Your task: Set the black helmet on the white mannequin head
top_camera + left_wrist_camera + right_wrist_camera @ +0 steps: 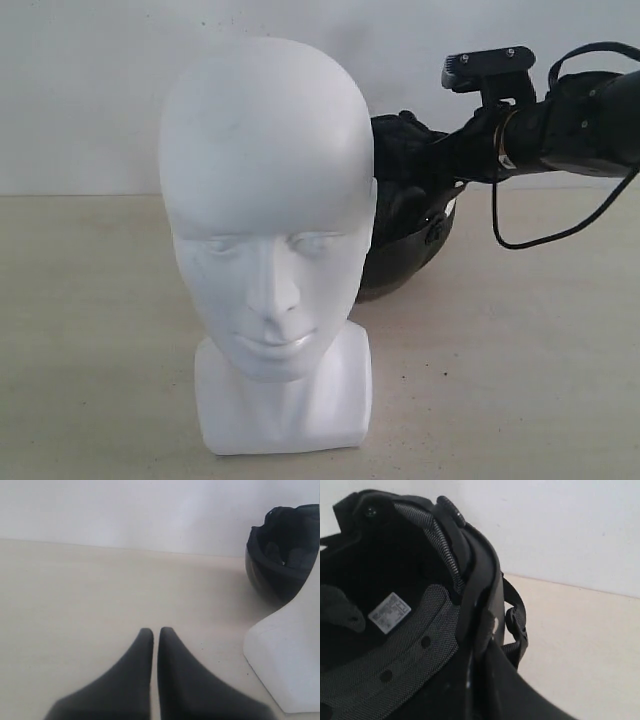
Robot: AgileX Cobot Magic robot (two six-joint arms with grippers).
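while the right gripper (pixel 480 655) pinches the black helmet (pixel 420 645) behind the white mannequin head (pixel 265 220), left gripper (pixel 155 632) fingers sit pressed together.

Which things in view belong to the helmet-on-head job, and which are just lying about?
Job:
black helmet, opening up, behind the head in the exterior view
white mannequin head, upright, bare
right claw, at the helmet
left claw, shut, holding nothing

Just there:
table
wall
cable looping off the right arm
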